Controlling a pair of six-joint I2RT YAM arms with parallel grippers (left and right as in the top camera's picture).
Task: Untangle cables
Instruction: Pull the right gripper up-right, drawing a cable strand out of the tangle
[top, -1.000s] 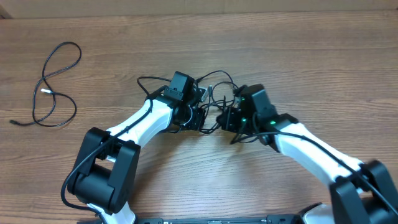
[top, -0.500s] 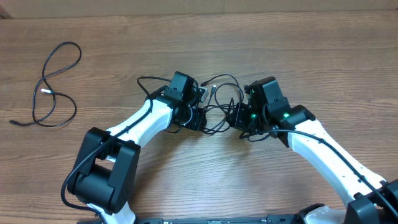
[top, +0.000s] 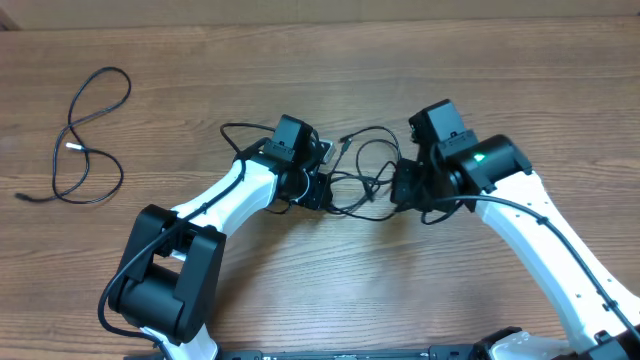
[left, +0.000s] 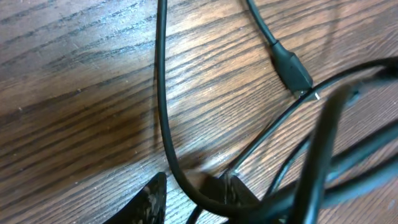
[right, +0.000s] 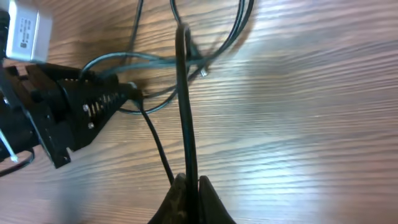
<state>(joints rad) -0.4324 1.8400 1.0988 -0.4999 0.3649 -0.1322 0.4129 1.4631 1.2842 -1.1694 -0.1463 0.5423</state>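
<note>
The tangle of thin black cables (top: 362, 166) lies on the wooden table between my two grippers. My right gripper (top: 403, 187) is shut on one black cable (right: 185, 93), which runs taut from its fingertips (right: 189, 184) up into the tangle. My left gripper (top: 322, 190) sits at the tangle's left side, jaws apart. A cable loop (left: 163, 124) passes between its fingers (left: 149, 199) and rests against the right one, with wood showing in the gap. A black plug with a silver tip (left: 292, 68) lies just beyond. The right wrist view shows the left gripper's black body (right: 68, 118).
A separate black cable (top: 121, 172) with a silver tip lies in loose loops at the far left of the table. The white left arm (top: 225, 200) and right arm (top: 540, 240) reach in from the near edge.
My right gripper has moved right and slightly back with its cable, stretching the tangle wider. The left arm has stayed in place.
</note>
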